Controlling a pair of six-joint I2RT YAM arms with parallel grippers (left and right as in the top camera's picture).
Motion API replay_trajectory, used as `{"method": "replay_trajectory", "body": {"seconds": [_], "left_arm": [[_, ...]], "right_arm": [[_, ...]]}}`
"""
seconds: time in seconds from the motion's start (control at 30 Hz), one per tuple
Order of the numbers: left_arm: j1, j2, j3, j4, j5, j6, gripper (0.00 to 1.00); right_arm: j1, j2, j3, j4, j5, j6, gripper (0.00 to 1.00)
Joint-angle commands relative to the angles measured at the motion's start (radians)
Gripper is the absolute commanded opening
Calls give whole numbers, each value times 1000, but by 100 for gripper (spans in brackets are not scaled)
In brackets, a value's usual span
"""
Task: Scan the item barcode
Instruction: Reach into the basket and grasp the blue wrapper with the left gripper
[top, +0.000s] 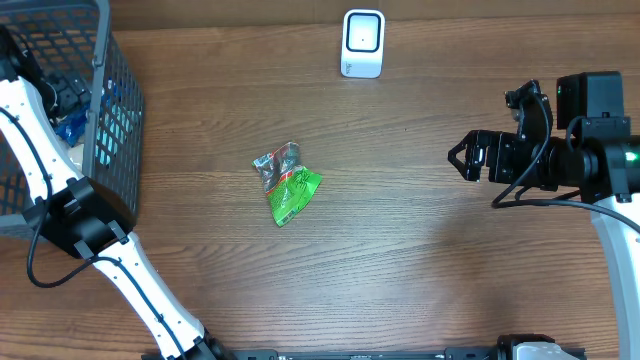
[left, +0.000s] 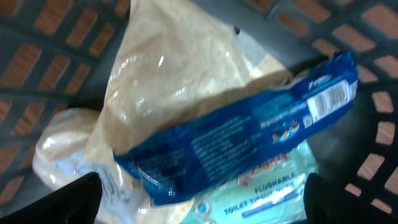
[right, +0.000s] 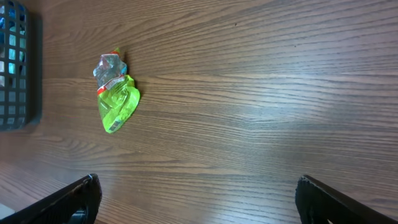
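While poised inside basket (top: 115, 130): no pick, no scan yet.
Both apart: left tool (left: 199, 196), blue packet (left: 249, 134) just below; right tool (right: 196, 186), empty.

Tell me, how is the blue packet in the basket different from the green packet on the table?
The blue packet is long and smooth; the green packet is crumpled. The blue packet lies on other packs in the basket; the green packet lies alone on the table. A barcode shows on the blue packet; a smaller one shows on the green packet. Both are soft plastic wrappers.
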Motion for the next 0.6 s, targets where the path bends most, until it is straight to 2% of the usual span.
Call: {"method": "replay_trajectory", "body": {"seconds": [0.0, 0.3, 0.43, 0.57], "left_arm": [[-14, 40, 0, 28, 22, 34, 94], [-31, 44, 0, 114, 25, 62, 95], [-47, 66, 0, 107, 76, 131, 92], [-58, 104, 0, 66, 68, 146, 91]], "right_arm": [[4, 0, 27, 5, -11, 5, 100], [4, 0, 27, 5, -11, 5, 100], [4, 0, 27, 5, -11, 5, 100], [4, 0, 27, 5, -11, 4, 100]]}}
